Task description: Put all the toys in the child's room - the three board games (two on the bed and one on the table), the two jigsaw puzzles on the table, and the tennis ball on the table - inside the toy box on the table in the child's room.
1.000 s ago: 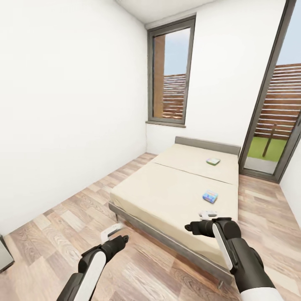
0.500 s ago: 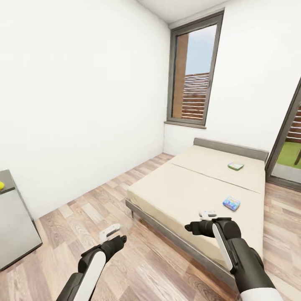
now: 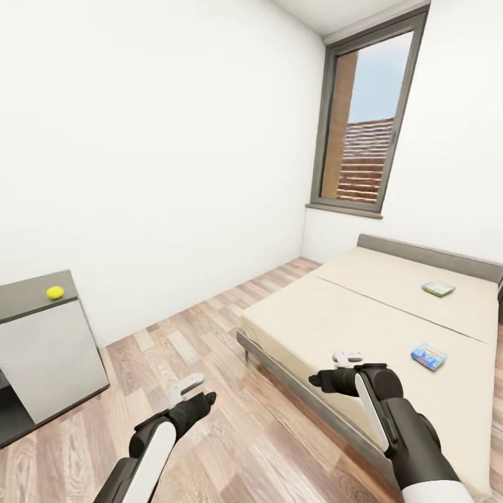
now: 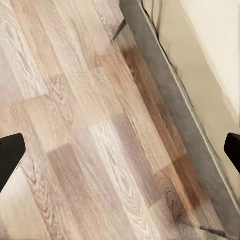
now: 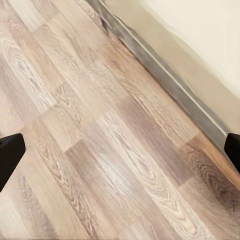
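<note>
**A:** So, head view: big low bed (image 3: 363, 314) with a plain beige mattress and a grey-brown frame and low headboard, sitting on pale wood-plank floor (image 3: 209, 349). Two small flat game boxes lie on the mattress, well apart. One is a green-edged box (image 3: 438, 288) up near the headboard, the other a mostly blue box (image 3: 428, 355) further down toward the foot. Print's too small to read on either.

**B:** And the yellow thing off to the left?

**A:** Looks like the tennis ball (image 3: 54, 293), a small round yellow-green ball on the dark flat top of a grey table (image 3: 42, 349) against the white wall. The front panel is smooth light grey.

**B:** What are the arms up to?

**A:** Both are out in front, over the floor beside the bed. The left tool (image 3: 186, 386) has black fingers, the right tool (image 3: 347, 360) does too and sits in front of the mattress edge. Both are parted with nothing between them.

**B:** Do the wrist cams add anything?

**A:** Texture mostly. The left wrist view gives close-up plank grain, the grey bed rail and a thin bed leg (image 4: 119, 30), with dark fingertips (image 4: 10, 155) at opposite edges, spread wide. The right wrist view is similar: planks, rail, beige mattress side, fingertips (image 5: 10, 152) far apart.
</note>
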### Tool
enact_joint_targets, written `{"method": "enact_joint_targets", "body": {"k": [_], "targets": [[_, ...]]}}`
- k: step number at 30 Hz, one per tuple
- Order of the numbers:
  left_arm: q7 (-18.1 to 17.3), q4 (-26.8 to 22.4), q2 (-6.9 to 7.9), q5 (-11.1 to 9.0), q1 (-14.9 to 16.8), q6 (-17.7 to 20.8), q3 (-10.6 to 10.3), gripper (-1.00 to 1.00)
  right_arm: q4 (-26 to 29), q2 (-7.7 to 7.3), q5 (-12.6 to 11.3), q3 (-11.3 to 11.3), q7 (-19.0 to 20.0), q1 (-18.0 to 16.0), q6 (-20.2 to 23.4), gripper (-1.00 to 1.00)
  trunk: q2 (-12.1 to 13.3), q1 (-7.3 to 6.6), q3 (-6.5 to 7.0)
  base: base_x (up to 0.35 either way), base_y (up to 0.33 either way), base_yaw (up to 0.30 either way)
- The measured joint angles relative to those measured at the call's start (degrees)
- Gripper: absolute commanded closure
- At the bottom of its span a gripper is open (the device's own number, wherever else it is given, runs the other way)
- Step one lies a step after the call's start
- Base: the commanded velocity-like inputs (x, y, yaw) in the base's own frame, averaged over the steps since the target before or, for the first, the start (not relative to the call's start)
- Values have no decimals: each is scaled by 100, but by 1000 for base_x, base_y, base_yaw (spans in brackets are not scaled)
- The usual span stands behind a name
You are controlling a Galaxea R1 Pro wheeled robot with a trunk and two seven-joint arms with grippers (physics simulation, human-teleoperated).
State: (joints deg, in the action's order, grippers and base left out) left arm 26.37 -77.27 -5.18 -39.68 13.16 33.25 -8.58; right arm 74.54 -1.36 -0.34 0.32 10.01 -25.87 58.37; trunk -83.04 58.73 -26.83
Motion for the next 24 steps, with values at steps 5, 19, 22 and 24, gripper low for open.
{"method": "enact_joint_targets", "body": {"k": [5, 19, 22, 24], "targets": [[-130, 31, 9, 21, -20, -1, 13, -100, 0, 0, 0, 0, 0, 1, 0, -100, 0, 0, 0, 0, 0, 293], [-178, 56, 30, 40, -28, -2, 20, -100, 0, 0, -5, 0, 0, 5, 0, -100, 0, 0, 0, 0, -1, 293], [-186, 59, 34, 42, -28, -2, 20, -100, 0, 0, -9, 0, 0, 5, 1, -100, 0, 0, 0, 2, -44, 246], [-184, 64, 37, 45, -28, -3, 19, -100, 2, 0, -18, 0, 1, 5, 2, -100, 0, 0, 0, 19, -122, 158]]}}
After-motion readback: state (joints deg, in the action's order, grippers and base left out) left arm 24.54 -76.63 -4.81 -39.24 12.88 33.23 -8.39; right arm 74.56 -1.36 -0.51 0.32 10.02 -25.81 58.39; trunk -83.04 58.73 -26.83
